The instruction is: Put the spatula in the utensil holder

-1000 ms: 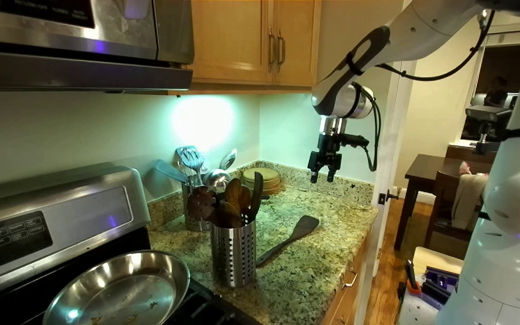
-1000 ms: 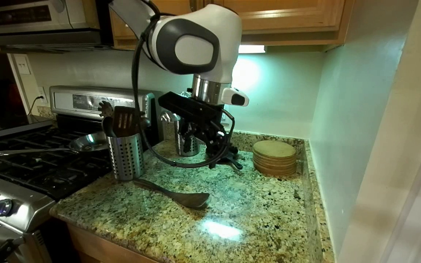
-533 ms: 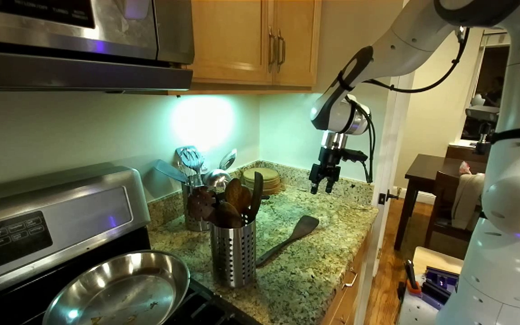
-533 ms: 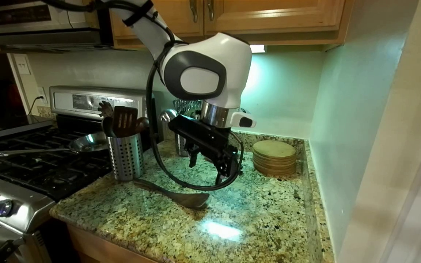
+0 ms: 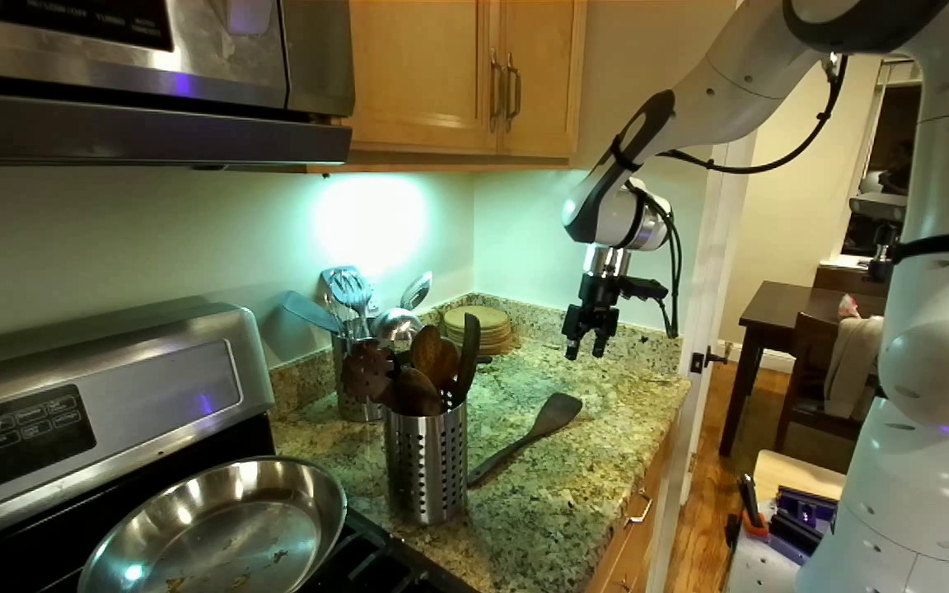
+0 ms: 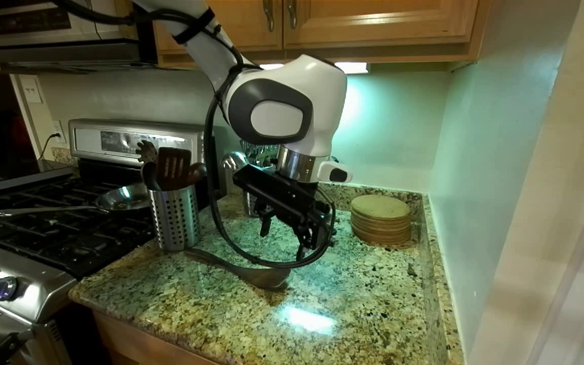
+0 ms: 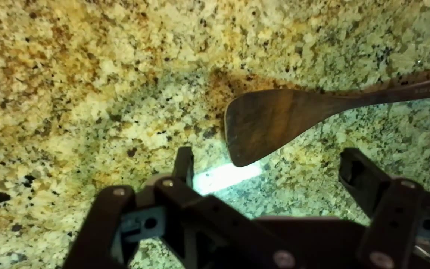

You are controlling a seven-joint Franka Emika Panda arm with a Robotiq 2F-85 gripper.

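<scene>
The pincer (image 5: 585, 352) has come lower — spread wide — with the spatula (image 7: 267, 123) lying below.

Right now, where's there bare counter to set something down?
The counter looks bare between the spatula and the front edge, and from the spatula's head to the side wall. It's crowded at the utensil holder, by the spatula's handle; the open hand hangs overhead.

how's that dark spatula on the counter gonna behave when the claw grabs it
The spatula will probably be stiff and fairly light: it looks wooden, with grain-like streaks. Its broad, flat head should keep it from rolling. Gripped near one end, it may swing, given the long, thin handle.
</scene>
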